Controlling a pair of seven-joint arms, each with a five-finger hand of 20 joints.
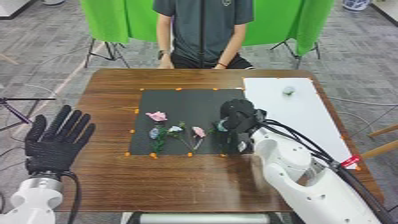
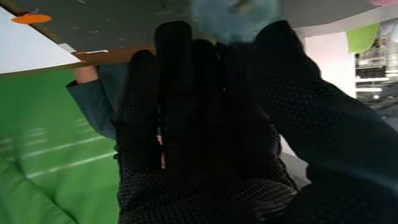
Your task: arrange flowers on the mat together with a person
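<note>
In the head view, my right hand is over the right part of the dark mat, its thumb and fingers closed on a light blue flower. The right wrist view shows my right hand with the pale blue flower between thumb tip and fingertips. A pink flower, a blue flower, a white flower and another pink flower lie on the mat. My left hand is open at the table's left edge, fingers straight.
A white sheet covers the table's right side, with a pale flower near its far end. Across the table a person sits, both hands low at the far edge. Small orange markers surround the mat.
</note>
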